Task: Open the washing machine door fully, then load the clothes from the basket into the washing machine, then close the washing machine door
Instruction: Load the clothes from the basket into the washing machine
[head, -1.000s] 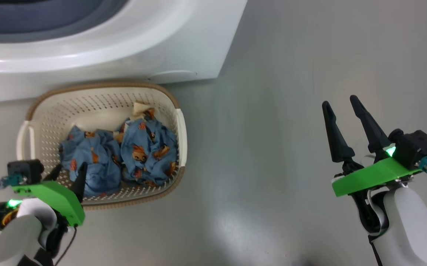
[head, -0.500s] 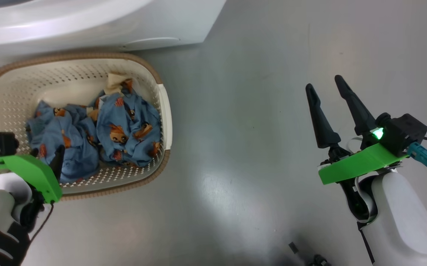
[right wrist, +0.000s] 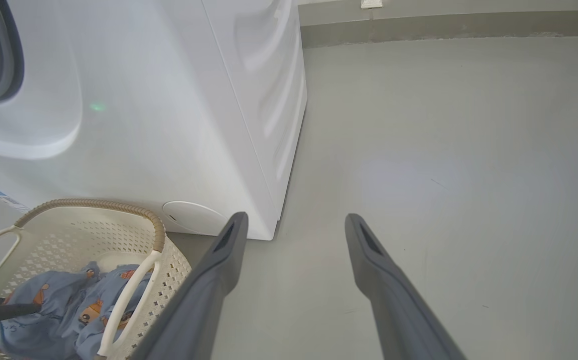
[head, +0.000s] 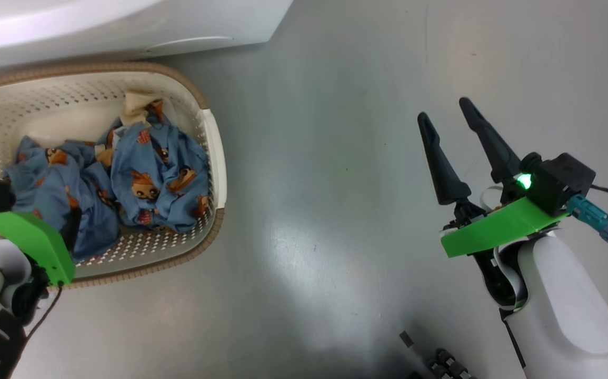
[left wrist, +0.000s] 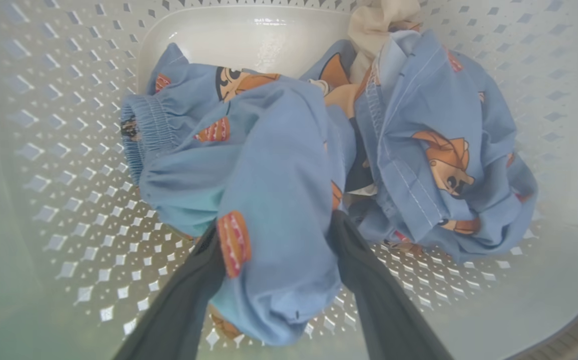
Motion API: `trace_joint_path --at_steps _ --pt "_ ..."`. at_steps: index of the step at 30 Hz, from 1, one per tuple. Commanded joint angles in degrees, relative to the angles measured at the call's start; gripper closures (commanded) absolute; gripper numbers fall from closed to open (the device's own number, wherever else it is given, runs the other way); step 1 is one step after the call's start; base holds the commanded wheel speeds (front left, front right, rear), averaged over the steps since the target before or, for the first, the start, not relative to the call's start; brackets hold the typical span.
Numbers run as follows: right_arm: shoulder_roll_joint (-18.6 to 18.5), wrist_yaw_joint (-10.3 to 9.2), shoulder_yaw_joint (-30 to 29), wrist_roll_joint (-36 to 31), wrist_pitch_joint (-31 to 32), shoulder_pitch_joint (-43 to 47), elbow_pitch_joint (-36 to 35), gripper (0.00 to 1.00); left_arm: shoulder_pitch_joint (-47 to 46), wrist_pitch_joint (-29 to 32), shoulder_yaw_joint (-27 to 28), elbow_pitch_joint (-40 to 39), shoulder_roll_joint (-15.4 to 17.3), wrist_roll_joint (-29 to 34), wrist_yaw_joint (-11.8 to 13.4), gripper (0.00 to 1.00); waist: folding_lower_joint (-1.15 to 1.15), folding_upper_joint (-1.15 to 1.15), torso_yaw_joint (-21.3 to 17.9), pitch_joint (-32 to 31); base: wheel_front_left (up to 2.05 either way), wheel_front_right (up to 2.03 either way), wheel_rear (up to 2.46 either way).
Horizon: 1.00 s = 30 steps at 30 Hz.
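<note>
The left arm reached down from the near left into the basket (head: pixel 214 152), its green bracket tilted over the near rim. The left gripper (left wrist: pixel 274 224) stood wide, one dark finger on each side of a bulging fold of the clothes (head: pixel 146 173), which lay heaped in the basket. The right arm hung well apart to the right over the floor (head: pixel 335 158). The right gripper (head: pixel 443 108) was spread wide and empty, fingers angled toward the far washing machine (right wrist: pixel 168 125) just behind the basket.
</note>
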Motion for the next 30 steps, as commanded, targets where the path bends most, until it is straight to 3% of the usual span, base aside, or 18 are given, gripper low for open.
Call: trace_joint_path --at_steps 1,2,3,23,27,30 --pt "0.1 0.09 1.1 -0.3 -0.4 0.8 -1.4 0.00 -0.6 -0.3 0.2 0.3 2.4 -0.9 -0.1 0.48 0.00 0.00 -0.2 0.1 0.00 0.00 0.00" --pt "0.0 0.09 1.2 -0.3 -0.4 0.8 -1.5 0.00 -0.7 -0.5 -0.2 0.4 2.3 -1.1 -0.1 0.83 0.00 0.00 -0.2 0.0 0.00 0.00 0.00" --pt "0.0 0.09 1.2 -0.3 -0.4 0.8 -1.5 0.00 -0.8 -0.8 -0.6 0.3 2.3 -1.4 -0.1 1.00 0.00 0.00 -0.2 -0.1 0.00 0.00 0.00" --pt "-1.5 0.09 -0.6 0.3 -0.4 4.1 0.5 0.00 4.2 -13.6 -4.5 -3.5 0.7 -8.8 -0.1 1.00 0.00 0.00 4.4 -11.2 0.00 0.00 0.00" --pt "-2.2 0.09 -1.1 0.5 -0.4 5.2 1.0 0.00 5.2 -14.2 -3.1 -5.2 1.0 -8.1 -0.1 1.00 0.00 0.00 5.6 -14.1 0.00 0.00 0.00" --pt "-2.7 0.09 -1.5 0.6 -0.4 6.2 1.3 0.00 6.3 -14.2 1.7 -7.6 1.6 -5.1 -0.1 1.00 0.00 0.00 6.5 -16.4 0.00 0.00 0.00"
